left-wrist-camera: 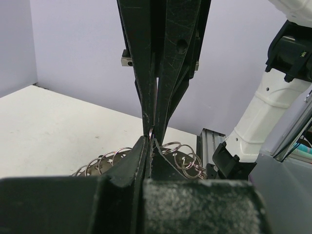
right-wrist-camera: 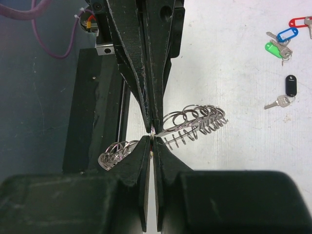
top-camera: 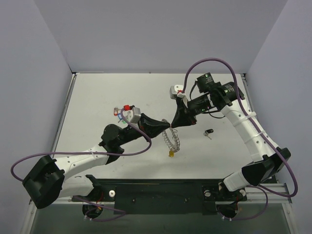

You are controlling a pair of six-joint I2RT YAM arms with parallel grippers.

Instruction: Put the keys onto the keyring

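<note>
No text, brand, number or sign can be read in any view. A small pale label is seen on the black motor housing (top-camera: 207,79) of the right arm, but its print is too small to be made out.

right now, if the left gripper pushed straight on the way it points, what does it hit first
The right gripper, tip to tip with it; both seem shut on the keyring, hardly any gap.

The top camera looked steeply down from above the near edge over the whole table (top-camera: 97,97). Each wrist camera sat close behind its own fingers, facing the other. The left gripper (left-wrist-camera: 148,142) and right gripper (right-wrist-camera: 152,141) met tip to tip, and both views shared the keyring (right-wrist-camera: 192,117).
</note>
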